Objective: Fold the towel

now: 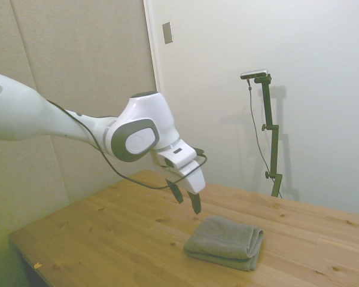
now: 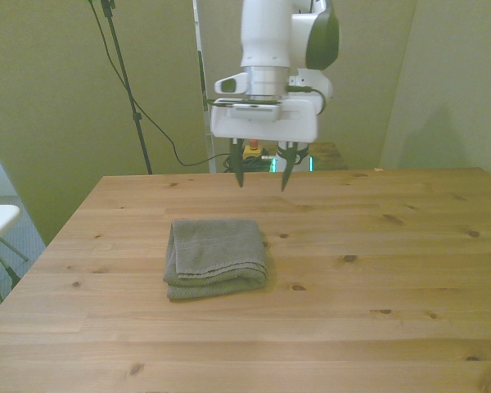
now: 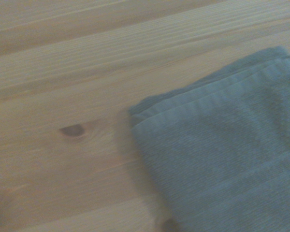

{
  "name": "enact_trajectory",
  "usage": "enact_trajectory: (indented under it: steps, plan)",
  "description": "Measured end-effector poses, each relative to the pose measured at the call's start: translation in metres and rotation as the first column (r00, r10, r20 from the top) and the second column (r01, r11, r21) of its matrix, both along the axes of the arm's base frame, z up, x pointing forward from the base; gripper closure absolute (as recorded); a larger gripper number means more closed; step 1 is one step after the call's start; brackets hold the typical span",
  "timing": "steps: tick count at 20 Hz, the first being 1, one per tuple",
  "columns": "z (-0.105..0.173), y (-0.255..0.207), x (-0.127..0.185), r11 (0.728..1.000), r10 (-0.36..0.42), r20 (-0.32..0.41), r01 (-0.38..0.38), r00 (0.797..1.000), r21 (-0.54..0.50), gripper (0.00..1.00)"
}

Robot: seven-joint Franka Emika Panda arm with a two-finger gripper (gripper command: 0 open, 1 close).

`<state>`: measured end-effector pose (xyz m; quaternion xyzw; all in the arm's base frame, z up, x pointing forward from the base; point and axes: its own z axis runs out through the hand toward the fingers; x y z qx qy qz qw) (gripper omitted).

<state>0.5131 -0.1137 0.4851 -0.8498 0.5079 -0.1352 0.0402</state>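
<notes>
Gripper above the table, towel lying folded.

The gripper (image 2: pixel 262 174) is held in the air with its two dark fingers (image 1: pixel 195 203) spread apart, and nothing is grasped between them. The towel (image 2: pixel 216 256) is seen below it and nearer, lying flat in layers on the wooden table (image 2: pixel 376 311), toward the front view's left.

Parted gripper (image 1: pixel 188 201) above folded towel (image 1: pixel 225 242)

Wrist view soft: towel (image 3: pixel 222 164) runs off frame, only one corner shows, layer count unclear. Side view crops the arm (image 1: pixel 24 113) at its base end. Front view crops bench (image 2: pixel 393 327) near edge.
</notes>
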Motion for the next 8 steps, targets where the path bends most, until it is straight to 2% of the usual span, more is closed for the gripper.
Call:
enact_trajectory:
  steps: [3, 8]
  plan:
    - [-0.005, 0.050, -0.005, 0.999, 0.043, -0.008, -0.043, 0.999, 0.005, 0.00]
    - [-0.016, 0.084, -0.005, 1.000, -0.008, -0.027, 0.008, 1.000, 0.027, 0.00]
